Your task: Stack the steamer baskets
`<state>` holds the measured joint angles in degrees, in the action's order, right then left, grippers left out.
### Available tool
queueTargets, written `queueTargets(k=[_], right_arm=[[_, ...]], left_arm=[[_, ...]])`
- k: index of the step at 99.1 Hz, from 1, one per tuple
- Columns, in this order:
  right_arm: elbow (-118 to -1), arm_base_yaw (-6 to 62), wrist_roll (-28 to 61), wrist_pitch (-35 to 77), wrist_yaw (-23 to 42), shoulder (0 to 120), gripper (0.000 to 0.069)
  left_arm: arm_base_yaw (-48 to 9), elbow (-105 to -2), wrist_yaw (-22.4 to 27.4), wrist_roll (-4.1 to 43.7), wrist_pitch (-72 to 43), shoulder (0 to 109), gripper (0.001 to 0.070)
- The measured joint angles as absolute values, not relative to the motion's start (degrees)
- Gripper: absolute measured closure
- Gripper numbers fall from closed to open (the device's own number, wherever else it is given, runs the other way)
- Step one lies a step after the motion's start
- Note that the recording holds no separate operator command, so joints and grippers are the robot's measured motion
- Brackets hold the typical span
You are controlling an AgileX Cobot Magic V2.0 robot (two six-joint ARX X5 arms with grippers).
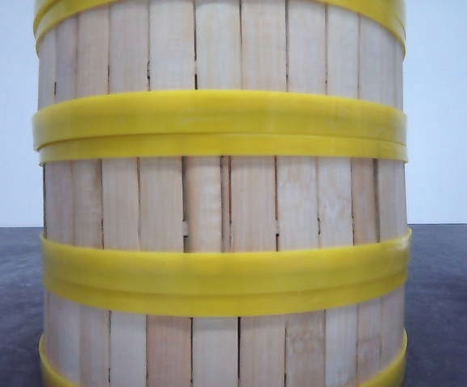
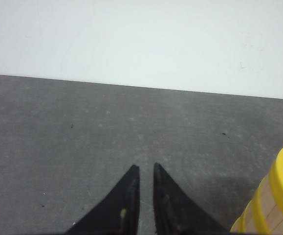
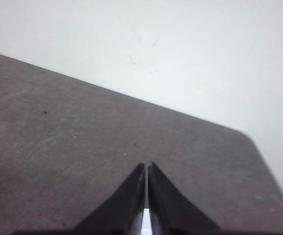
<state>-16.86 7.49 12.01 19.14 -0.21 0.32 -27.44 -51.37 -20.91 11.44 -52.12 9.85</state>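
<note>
front view is filled by a stack of steamer baskets standing on the dark grey table, right up close to the lens. at least three tiers show, one on another, with yellow rims meeting in double bands where the baskets join. the stack looks upright and lined up, so the stacking looks mostly or fully done.

handling, as a judgement: thin wooden slats with gaps, probably light and fairly stiff, but the slats could crack if squeezed hard. the plastic rims look smooth, maybe slippery. best hold is likely pinching over a top rim and wall, not across the slat face. a tall stack may tip if nudged from the side.

left wrist view: left gripper hovers over bare table, fingers nearly together with a thin gap, nothing between them. edge of the stack shows in the corner, near the gripper but not touching.

right wrist view: right gripper over bare table near its rounded corner, fingers pressed almost together, nothing held. no basket in that view.

hidden: top and bottom of the stack are cut off in front view, so the total count is unknown. the arms don't show there. can't tell whether any loose baskets sit behind the stack.
</note>
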Motion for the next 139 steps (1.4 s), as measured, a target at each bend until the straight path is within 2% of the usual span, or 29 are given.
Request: queueTargets(k=[21, 34, 55, 71, 84, 103, 139], right_arm=[[-13.74, -2.81, 11.51, 19.16, -6.76, 0.23, 0.0686], [-11.33, -5.74, 10.24, 17.91, -8.08, 0.23, 0.0686], [-3.14, -4.78, 6.7, 3.51, -10.24, 0.25, 0.0686], [-1.54, -0.12, 6.5, -0.69, -6.42, 0.19, 0.0686], [-0.84, 3.86, 6.52, 2.02, -3.22, 0.25, 0.0686], [-0.84, 1.28, 6.7, 3.18, -7.79, 0.25, 0.0686], [-0.84, 1.04, 7.05, 1.91, -7.53, 0.25, 0.0686]], left_arm=[[-27.44, -51.37, -20.95, 11.44, -52.05, 9.85, 0.0685], [-27.44, -51.37, -20.95, 11.44, -52.07, 9.85, 0.0685], [-27.44, -51.37, -20.95, 11.44, -52.05, 9.85, 0.0685], [-27.44, -51.37, -20.97, 11.46, -52.05, 9.85, 0.0685], [-27.44, -51.37, -21.02, 11.46, -52.03, 9.82, 0.0685], [-27.44, -51.37, -20.97, 11.46, -52.05, 9.85, 0.0685], [-27.44, -51.37, -20.97, 11.46, -52.05, 9.85, 0.0685]])
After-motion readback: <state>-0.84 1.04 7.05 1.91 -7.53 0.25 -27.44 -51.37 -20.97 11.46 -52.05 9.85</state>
